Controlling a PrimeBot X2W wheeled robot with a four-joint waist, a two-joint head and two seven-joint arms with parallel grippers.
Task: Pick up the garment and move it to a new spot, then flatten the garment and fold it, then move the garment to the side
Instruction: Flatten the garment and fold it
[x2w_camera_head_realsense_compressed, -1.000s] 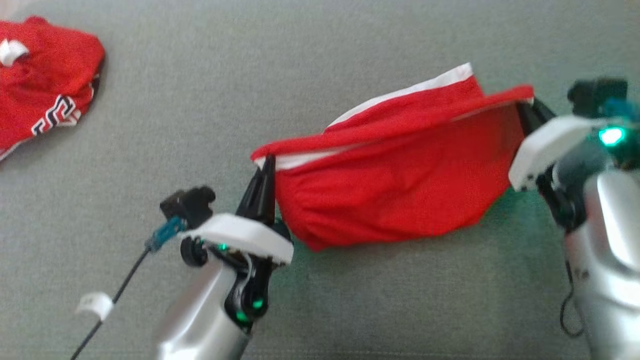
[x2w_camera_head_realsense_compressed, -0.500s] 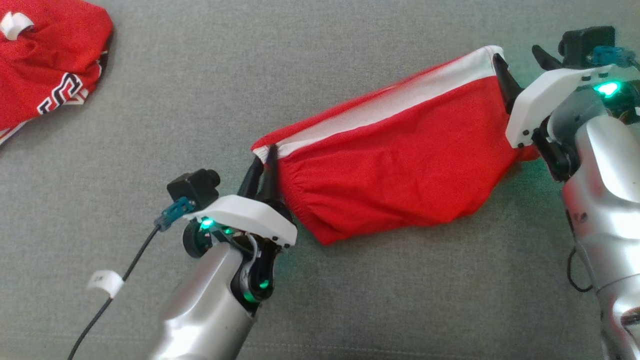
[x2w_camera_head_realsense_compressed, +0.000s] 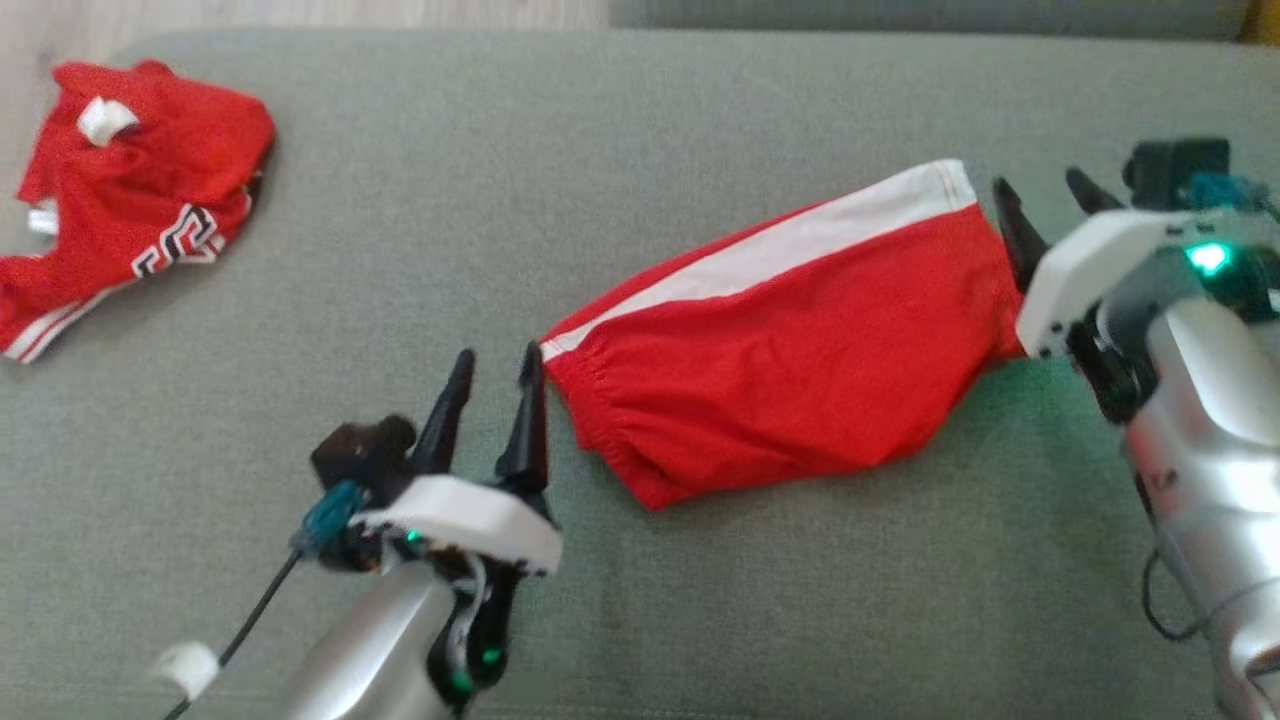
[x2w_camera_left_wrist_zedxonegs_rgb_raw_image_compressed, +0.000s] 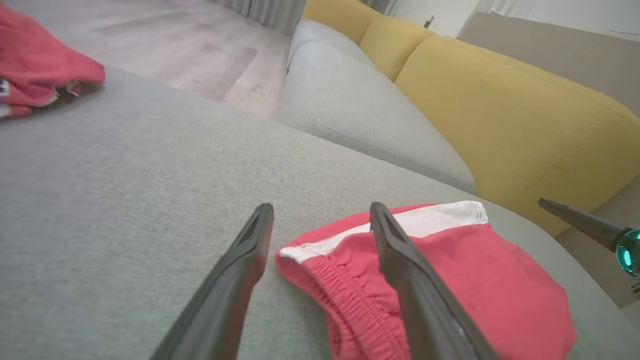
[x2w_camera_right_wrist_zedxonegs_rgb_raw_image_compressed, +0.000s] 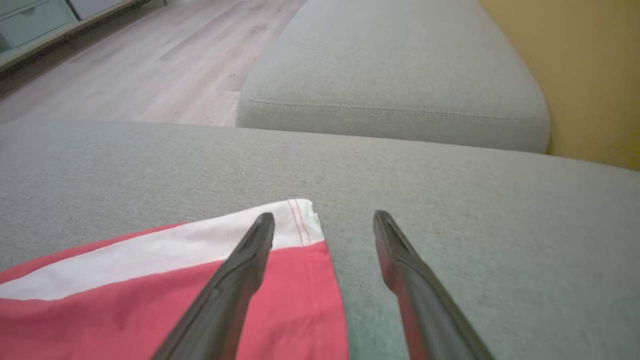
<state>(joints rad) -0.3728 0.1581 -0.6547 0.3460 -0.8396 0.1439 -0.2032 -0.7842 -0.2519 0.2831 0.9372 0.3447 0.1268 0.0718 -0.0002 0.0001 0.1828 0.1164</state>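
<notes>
Red shorts flat on grey cushion, left claw released, right claw released, far garment's tag unreadable

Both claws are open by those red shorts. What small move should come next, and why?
Probably lift both grippers clear: the open left gripper and right gripper stand at the ends of the red fabric shorts with a white stripe, lying flat on the grey cushion, unheld.

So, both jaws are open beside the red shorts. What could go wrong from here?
The left jaws stand open at the waistband corner of the red shorts; pulling back could snag and drag it.
The shorts lie slanted on the grey cushion, so a fold may come out crooked.
Another red garment lies at the far left; moving sideways could mix them.
</notes>
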